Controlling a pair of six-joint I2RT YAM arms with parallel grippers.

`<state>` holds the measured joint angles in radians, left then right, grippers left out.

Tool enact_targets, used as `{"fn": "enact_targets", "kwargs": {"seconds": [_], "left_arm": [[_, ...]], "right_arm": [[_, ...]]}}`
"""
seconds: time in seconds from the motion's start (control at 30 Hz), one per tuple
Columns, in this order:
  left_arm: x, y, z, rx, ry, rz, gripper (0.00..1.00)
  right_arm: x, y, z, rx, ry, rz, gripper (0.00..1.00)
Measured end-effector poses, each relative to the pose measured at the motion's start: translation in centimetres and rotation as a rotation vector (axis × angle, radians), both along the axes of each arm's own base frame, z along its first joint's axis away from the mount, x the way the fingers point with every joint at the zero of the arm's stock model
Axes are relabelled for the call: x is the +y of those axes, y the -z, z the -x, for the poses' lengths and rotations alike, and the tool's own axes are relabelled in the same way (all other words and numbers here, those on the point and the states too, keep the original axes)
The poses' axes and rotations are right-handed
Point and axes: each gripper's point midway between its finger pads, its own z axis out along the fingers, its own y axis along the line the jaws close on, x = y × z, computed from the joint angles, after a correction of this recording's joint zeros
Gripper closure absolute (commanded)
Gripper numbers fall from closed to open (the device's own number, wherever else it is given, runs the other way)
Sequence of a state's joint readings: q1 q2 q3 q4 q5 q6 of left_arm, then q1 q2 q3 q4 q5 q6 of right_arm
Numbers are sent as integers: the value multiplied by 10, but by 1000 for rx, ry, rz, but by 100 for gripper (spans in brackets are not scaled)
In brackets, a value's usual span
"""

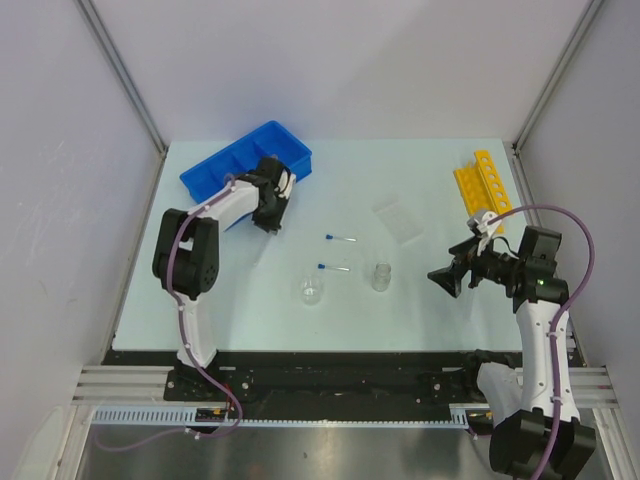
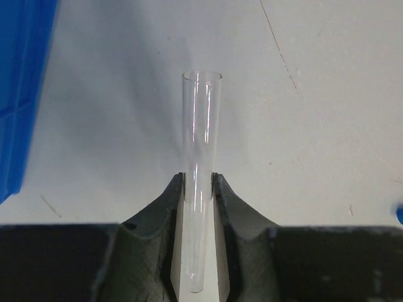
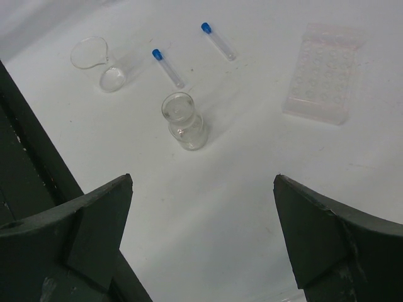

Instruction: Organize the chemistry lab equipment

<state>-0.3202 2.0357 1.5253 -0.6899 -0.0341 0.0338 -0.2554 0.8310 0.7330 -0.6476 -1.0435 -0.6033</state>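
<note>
Just two blue-capped tubes [image 1: 340, 238] [image 1: 333, 267]; one beaker [image 1: 312, 291]

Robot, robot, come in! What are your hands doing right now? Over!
Left hand shut on clear tube, beside blue tray. Right hand open, vial just ahead. Nothing blocking.

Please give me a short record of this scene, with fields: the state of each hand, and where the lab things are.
left hand: shut on a clear tube, next to the blue tray
right hand: open, holding nothing
middle of table: beaker, vial, two blue-capped tubes lying flat
right of table: clear plate, yellow rack
</note>
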Motion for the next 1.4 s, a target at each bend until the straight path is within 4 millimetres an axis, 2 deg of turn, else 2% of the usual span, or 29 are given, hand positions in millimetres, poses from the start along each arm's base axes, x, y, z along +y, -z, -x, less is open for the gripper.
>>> {"fn": "enact_targets", "kwargs": {"seconds": [0.3, 0.53, 0.67, 0.87, 1.07, 1.2, 1.4], "left_arm": [[1, -47, 15, -88, -1, 53, 85], [-2, -72, 41, -124, -25, 189, 85], [-1, -81, 59, -124, -50, 288, 85], [-12, -105, 77, -148, -53, 437, 85], [-32, -143, 90, -207, -10, 599, 85], [-46, -164, 103, -228, 13, 725, 86], [-68, -179, 127, -196, 52, 923, 85]], "right_arm": [[3, -2, 4, -5, -22, -13, 0], [14, -2, 10, -8, -91, -14, 0], [32, -9, 14, -30, -194, 46, 0], [66, -32, 20, -138, -454, 248, 0], [97, -46, 22, -286, -716, 504, 0], [115, -53, 32, -412, -843, 623, 0], [151, -72, 39, -575, -976, 707, 0]]}}
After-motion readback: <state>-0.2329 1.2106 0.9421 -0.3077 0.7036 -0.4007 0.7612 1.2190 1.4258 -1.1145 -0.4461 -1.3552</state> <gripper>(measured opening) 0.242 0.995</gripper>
